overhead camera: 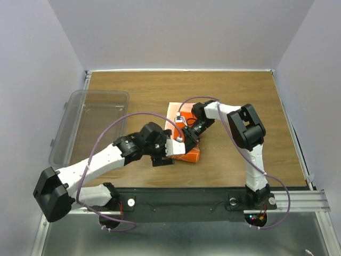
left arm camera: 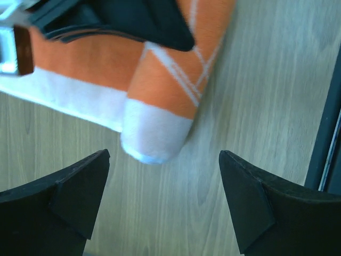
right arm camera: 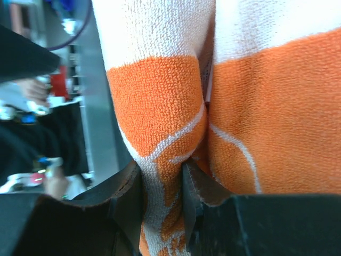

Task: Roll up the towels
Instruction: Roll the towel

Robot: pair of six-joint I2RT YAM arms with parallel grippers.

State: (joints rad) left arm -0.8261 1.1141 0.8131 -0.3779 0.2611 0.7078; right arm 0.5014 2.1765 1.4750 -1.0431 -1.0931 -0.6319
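Two arms meet mid-table (overhead camera: 256, 106) over one orange towel (overhead camera: 189, 156). Far left, the clear plastic tub (overhead camera: 90, 125) sits well apart from the action. Moving in, the left pincer (overhead camera: 176, 151) is at the towel's near edge, and its wrist view gives the detail: spread wide (left arm camera: 165, 197), gripping nothing, with a rolled, white-tipped end of the towel (left arm camera: 160, 96) lying on the wood just beyond the fingertips. Overhead, the arms hide that roll. On the right, the right pincer (overhead camera: 187, 133) reaches in from the far side, and only its own camera shows it clamped (right arm camera: 162, 192) on a raised fold of the towel (right arm camera: 154, 106). White outline strokes cross the orange, too partial to read as lettering
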